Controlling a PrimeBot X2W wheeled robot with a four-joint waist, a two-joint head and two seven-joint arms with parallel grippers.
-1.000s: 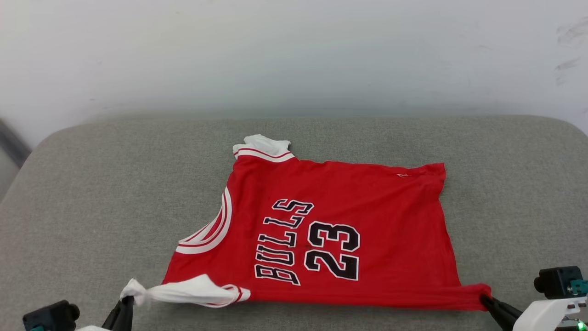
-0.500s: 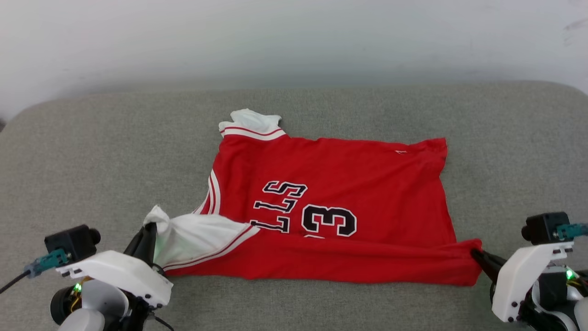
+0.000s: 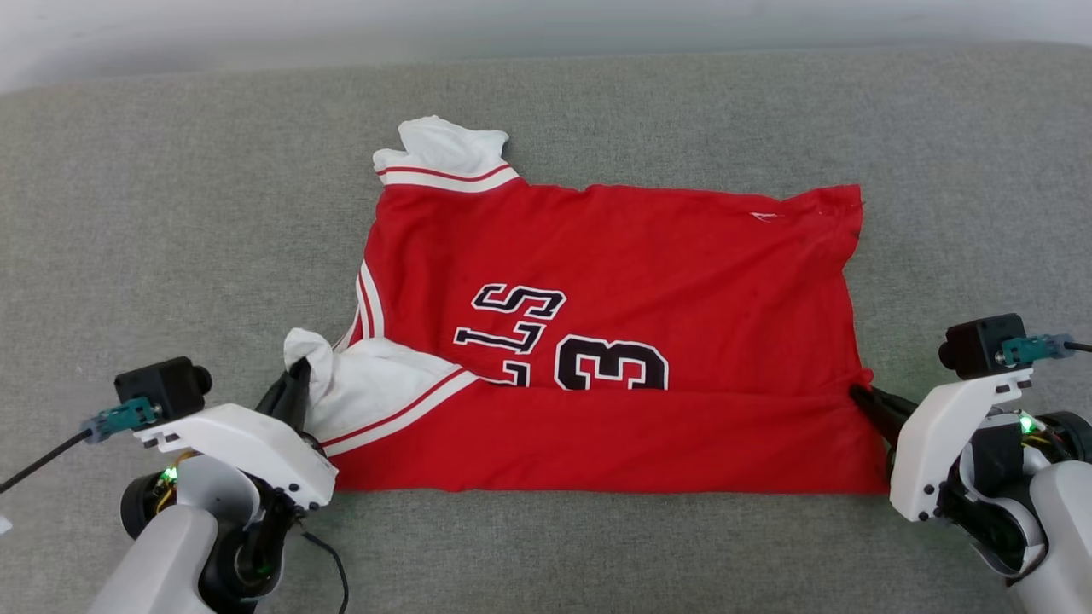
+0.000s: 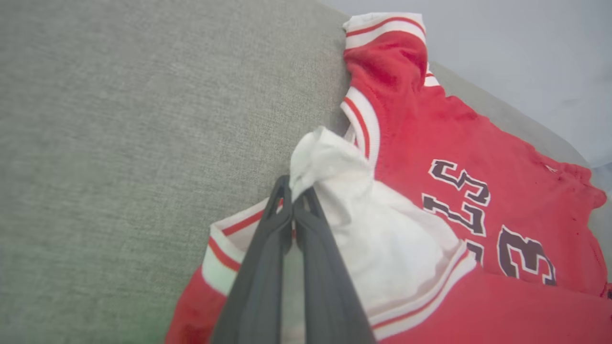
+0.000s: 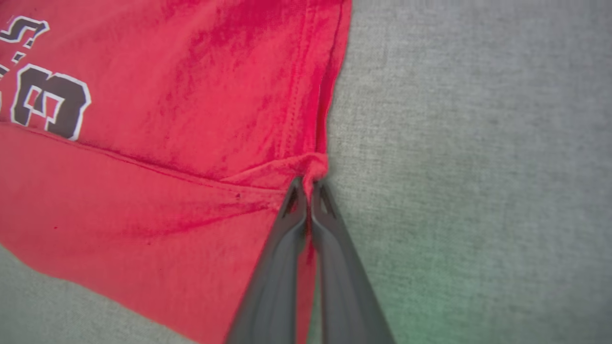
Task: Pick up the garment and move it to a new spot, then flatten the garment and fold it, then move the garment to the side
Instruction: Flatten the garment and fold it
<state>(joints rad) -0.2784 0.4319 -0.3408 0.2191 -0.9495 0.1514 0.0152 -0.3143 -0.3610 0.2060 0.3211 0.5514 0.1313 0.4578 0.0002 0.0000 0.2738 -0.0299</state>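
The red jersey T-shirt [image 3: 648,256] is lying spread on the grey fabric cushion [image 3: 171,213], its near edge doubling over onto the black lettering [image 3: 512,320]. The left claw [image 3: 299,382] is clamping shut on the near white sleeve [image 3: 384,392], while the right claw [image 3: 860,395] is pinching the shirt's near-right hem corner [image 5: 313,165].

Shirt [image 3: 614,256] lies spread on the cushion [image 3: 171,213], collar end left, hem right. Its near edge is folded up onto the front, lying across the lettering [image 3: 512,320]. Left gripper [image 3: 299,375] sits at the near-left corner, pinching the near sleeve [image 3: 367,388]. Right gripper [image 3: 857,394] grips the near-right corner. The far sleeve [image 3: 439,153] sticks out far left, and the wall [image 3: 256,34] stands behind.
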